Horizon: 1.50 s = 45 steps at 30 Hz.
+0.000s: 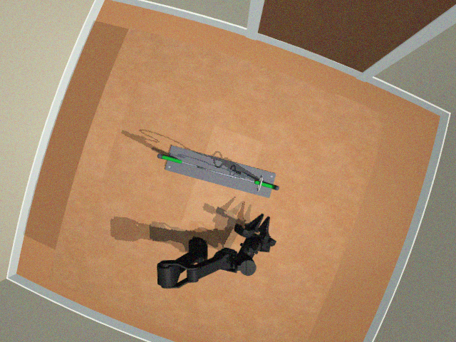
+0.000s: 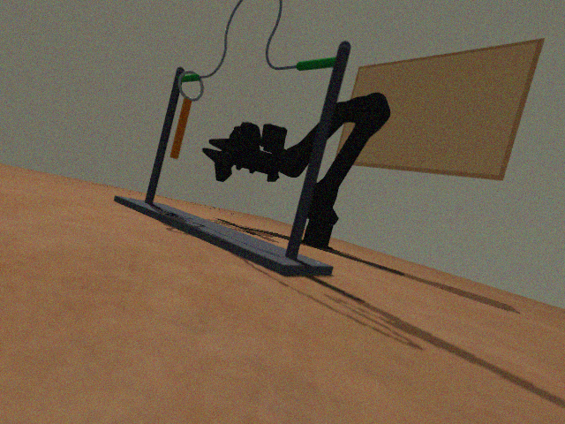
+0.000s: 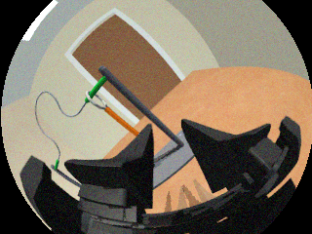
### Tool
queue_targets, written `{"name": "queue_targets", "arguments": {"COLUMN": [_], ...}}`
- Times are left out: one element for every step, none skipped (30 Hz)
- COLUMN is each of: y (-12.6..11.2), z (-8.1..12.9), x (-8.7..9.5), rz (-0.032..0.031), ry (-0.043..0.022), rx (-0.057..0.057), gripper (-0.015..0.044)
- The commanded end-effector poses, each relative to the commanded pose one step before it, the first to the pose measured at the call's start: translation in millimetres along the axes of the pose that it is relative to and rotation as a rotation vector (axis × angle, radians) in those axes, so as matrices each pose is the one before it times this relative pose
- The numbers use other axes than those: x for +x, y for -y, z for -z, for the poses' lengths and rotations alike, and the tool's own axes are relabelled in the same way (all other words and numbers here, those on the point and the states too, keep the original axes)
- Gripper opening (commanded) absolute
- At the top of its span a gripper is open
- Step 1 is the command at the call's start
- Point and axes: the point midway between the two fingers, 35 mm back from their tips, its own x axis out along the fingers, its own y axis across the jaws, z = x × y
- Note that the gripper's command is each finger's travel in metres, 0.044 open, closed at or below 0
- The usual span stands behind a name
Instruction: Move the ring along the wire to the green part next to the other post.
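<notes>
- Top: the ring [image 1: 261, 182] hangs on the green sleeve [image 1: 264, 184] near the base plate [image 1: 206, 172] end; the gripper [image 1: 261, 222] sits apart from the plate.
- Exterior: the orange handle [image 2: 180, 128] dangles beside the post [image 2: 162, 137], untouched.
- Wrist: jaws partly parted, gripping nothing.

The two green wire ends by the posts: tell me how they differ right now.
The green part by the left post in the exterior view carries the ring, with the orange handle hanging straight below it; the green part by the right post carries nothing. The right one looks longer and sits higher in that view, on the taller-looking post. Both are bright green sleeves that join the thin grey wire to a dark post.
</notes>
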Motion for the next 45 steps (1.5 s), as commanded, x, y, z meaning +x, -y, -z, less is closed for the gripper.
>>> {"name": "queue_targets", "arguments": {"y": [5.32, 0.17, -0.27, -0.70, -1.12, -1.54, -1.94, -2.33, -2.70, -3.05, -3.38, -3.68, -3.96, -4.21, -4.43, -3.80, -2.34, -0.79, 0.00, 0.00, 0.00, 0.00, 0.00, 0.33, 0.97, 1.51, 1.71, 1.47, 1.20, 0.91, 0.61, -0.16, -0.46, -0.57, -0.44, -0.16, 0.00, 0.00, 0.05, 0.09, 0.13, 0.18, 0.21, 0.24, 0.24], "z": [24.82, 5.89, 5.87, 5.82, 5.74, 5.63, 5.48, 5.30, 5.09, 4.85, 4.58, 4.29, 3.98, 3.65, 3.31, 2.44, 1.33, 0.42, 0.00, 0.00, 0.00, 0.00, 0.00, -0.59, -1.81, -3.18, -4.32, -4.65, -4.94, -5.22, -5.48, -5.80, -5.99, -4.66, -2.83, -0.95, 0.00, 0.00, -0.01, -0.03, -0.04, -0.05, -0.06, -0.07, -0.08], "x": [5.66, 1.23, 1.14, 1.06, 0.98, 0.90, 0.82, 0.74, 0.67, 0.60, 0.53, 0.47, 0.40, 0.34, 0.29, 0.20, 0.11, 0.03, 0.00, 0.00, 0.00, 0.00, 0.00, 0.73, 2.21, 3.72, 4.80, 4.90, 4.96, 5.01, 5.06, 4.47, 4.48, 3.41, 2.05, 0.68, 0.00, 0.00, 0.24, 0.47, 0.70, 0.94, 1.18, 1.39, 1.47], "rz": [-0.03515, -0.00828, -0.00851, -0.00872, -0.00892, -0.00911, -0.00928, -0.00944, -0.00958, -0.00971, -0.00982, -0.00992, -0.01000, -0.01006, -0.01010, -0.00834, -0.00501, -0.00167, 0.00000, 0.00000, 0.00000, 0.00000, 0.00000, 0.00008, 0.00025, 0.00042, 0.00052, 0.00047, 0.00037, 0.00023, 0.00004, -0.00019, -0.00047, -0.00056, -0.00043, -0.00016, 0.00000, 0.00000, 0.00000, 0.00000, 0.00000, 0.00000, 0.00000, 0.00000, 0.00000], "ry": [-0.03034, -0.00581, -0.00548, -0.00514, -0.00479, -0.00443, -0.00406, -0.00369, -0.00331, -0.00293, -0.00254, -0.00214, -0.00174, -0.00134, -0.00093, -0.00046, -0.00015, -0.00003, 0.00000, 0.00000, 0.00000, 0.00000, 0.00000, 0.00064, 0.00204, 0.00383, 0.00565, 0.00654, 0.00740, 0.00823, 0.00905, 0.00996, 0.01070, 0.00859, 0.00534, 0.00181, 0.00000, 0.00000, 0.00002, 0.00005, 0.00007, 0.00009, 0.00012, 0.00014, 0.00015], "rx": [-0.1515, -0.0384, -0.0384, -0.0384, -0.0384, -0.0384, -0.0384, -0.0384, -0.0383, -0.0383, -0.0383, -0.0383, -0.0383, -0.0383, -0.0383, -0.0315, -0.0189, -0.0063, 0.0000, 0.0000, 0.0000, 0.0000, 0.0000, 0.0016, 0.0048, 0.0081, 0.0106, 0.0110, 0.0114, 0.0118, 0.0122, 0.0129, 0.0133, 0.0105, 0.0064, 0.0022, 0.0000, 0.0000, 0.0000, 0.0000, 0.0000, 0.0000, 0.0000, 0.0000, 0.0000], "gripper": [0.0160, 0.0160, 0.0160, 0.0160, 0.0160, 0.0160, 0.0160, 0.0160, 0.0160, 0.0160, 0.0160, 0.0160, 0.0160, 0.0160, 0.0160, 0.0160, 0.0160, 0.0160, 0.0160, 0.0160, 0.0160, 0.0160, 0.0160, 0.0160, 0.0160, 0.0160, 0.0160, 0.0160, 0.0160, 0.0160, 0.0160, 0.0160, 0.0160, 0.0160, 0.0160, 0.0160, 0.0160, 0.0160, 0.0160, 0.0160, 0.0160, 0.0160, 0.0160, 0.0160, 0.0160]}}
